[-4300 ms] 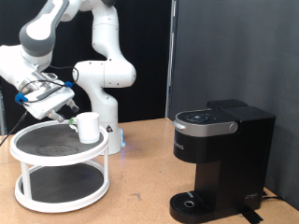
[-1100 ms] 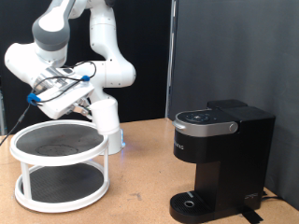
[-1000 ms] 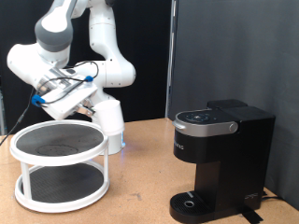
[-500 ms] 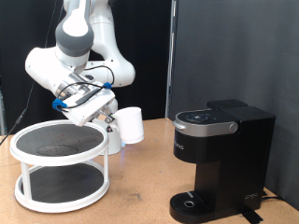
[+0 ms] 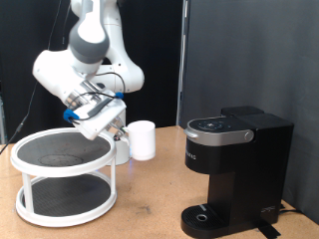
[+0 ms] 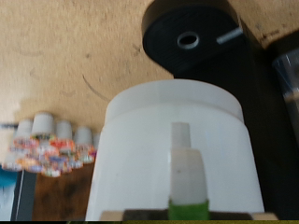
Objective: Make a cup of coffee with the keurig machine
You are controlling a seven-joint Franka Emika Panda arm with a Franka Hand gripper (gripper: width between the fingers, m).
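My gripper [image 5: 127,135] is shut on the cup [image 5: 143,140], a plain white mug, and holds it in the air just to the right of the white two-tier stand [image 5: 63,177] in the exterior view. In the wrist view the cup [image 6: 176,149] fills the middle, with its handle [image 6: 185,170] in front of it. The keurig machine [image 5: 236,169], black and boxy with its lid down, stands at the exterior view's right; its round drip base [image 5: 205,216] is bare. The machine also shows in the wrist view [image 6: 201,42].
The white round stand has two dark shelves with nothing on them. A row of small pods [image 6: 51,142] shows in the wrist view. The brown tabletop [image 5: 150,189] lies between the stand and the machine. A black curtain hangs behind.
The gripper took the cup off the stand's top shelf, lifted it, and carried it right past the rim; in the last half second it sank slightly.
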